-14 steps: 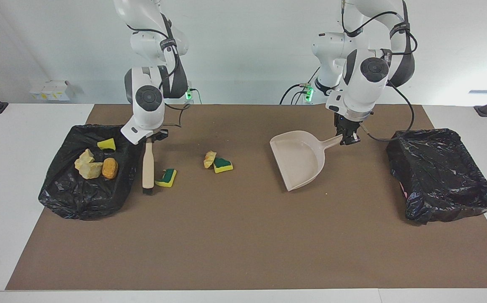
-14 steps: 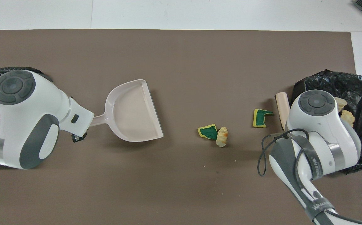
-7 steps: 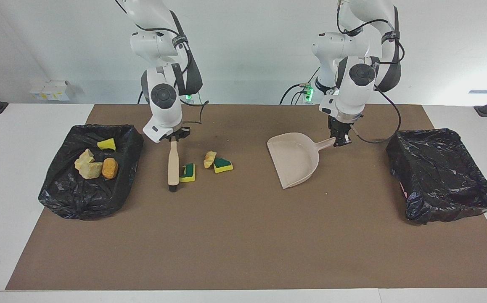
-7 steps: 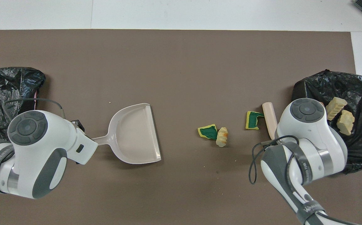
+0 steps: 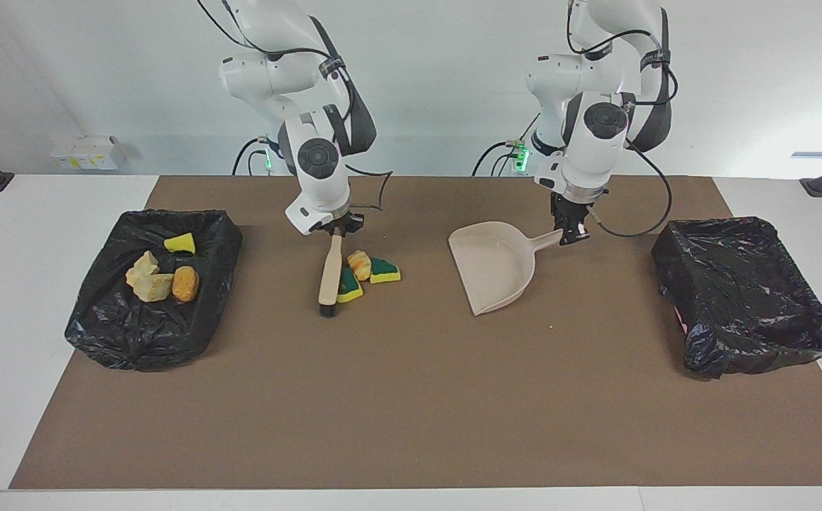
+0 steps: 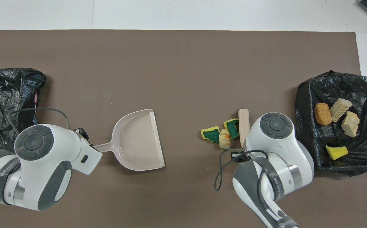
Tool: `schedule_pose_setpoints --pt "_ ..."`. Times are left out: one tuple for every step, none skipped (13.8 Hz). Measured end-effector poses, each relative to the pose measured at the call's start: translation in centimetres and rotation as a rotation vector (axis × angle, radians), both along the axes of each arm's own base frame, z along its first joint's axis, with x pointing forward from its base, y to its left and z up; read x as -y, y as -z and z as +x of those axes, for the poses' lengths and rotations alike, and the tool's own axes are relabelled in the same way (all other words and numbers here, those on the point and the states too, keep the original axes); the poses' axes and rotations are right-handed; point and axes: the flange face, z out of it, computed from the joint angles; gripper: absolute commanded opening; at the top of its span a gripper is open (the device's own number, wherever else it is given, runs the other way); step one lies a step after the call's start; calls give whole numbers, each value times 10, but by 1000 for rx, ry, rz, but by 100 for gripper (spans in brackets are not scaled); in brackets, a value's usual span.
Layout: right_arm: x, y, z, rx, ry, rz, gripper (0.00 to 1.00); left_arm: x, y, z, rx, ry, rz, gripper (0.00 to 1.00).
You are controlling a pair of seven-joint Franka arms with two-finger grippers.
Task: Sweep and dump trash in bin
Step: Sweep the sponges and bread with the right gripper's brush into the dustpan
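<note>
3 sponge chunks [image 5: 365,273] bunched mid-counter, touching the brush [image 5: 330,273] at their 9 o'clock in the facing view. 4 more chunks [image 5: 162,273] lie in the black-lined bin [image 5: 99,333] at the right arm's end. Right end effector [image 5: 338,231] clamped on the brush handle. Left end effector [image 5: 571,234] clamped on the dustpan [image 5: 496,266] handle, pan at 3 o'clock of the pile, well apart. Second black-lined bin [image 5: 744,298] at the left arm's end. No readable labels
</note>
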Motion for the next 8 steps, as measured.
schedule_pose_setpoints --pt "-11 0 -2 4 -1 11 0 0 0 0 0 -2 0 0" --pt "-21 -1 -4 6 -10 22 0 0 1 0 0 -4 0 0" --pt "-33 -2 -7 6 -17 37 0 0 1 0 0 -10 1 0" --pt "-47 -2 -11 11 -13 55 0 0 1 -1 0 -19 1 0" --pt "-61 -2 -14 18 -4 74 0 0 2 -1 -1 -26 2 0" --pt "-76 -1 -17 23 6 90 0 1 2 -1 -1 -30 2 0" --pt "-92 0 -19 26 19 101 0 1 2 -2 -1 -32 2 0" --pt "-112 1 -22 25 38 108 0 1 2 -2 -1 -33 2 0"
